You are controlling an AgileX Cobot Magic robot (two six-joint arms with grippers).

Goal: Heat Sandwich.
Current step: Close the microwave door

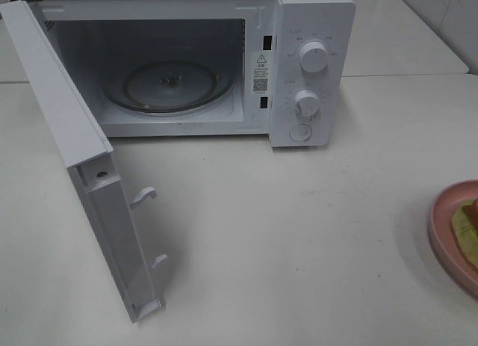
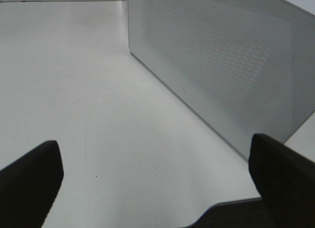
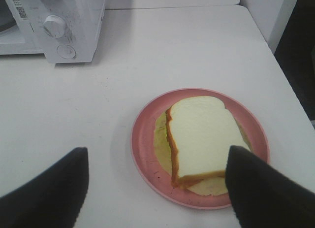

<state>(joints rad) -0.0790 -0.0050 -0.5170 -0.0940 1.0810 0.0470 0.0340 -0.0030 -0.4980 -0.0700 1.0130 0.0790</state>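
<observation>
The sandwich, white bread with tan crust and orange and yellow-green filling, lies on a round pink plate on the white table. In the exterior view only the plate's edge and a corner of the sandwich show at the far right. My right gripper hangs open just short of the plate, one finger overlapping its rim, holding nothing. My left gripper is open and empty over bare table beside the microwave door. Neither gripper shows in the exterior view.
The white microwave stands at the back with its door swung wide open to the left. Its glass turntable holds nothing. Two knobs sit on its right panel. The table edge runs close to the plate's right.
</observation>
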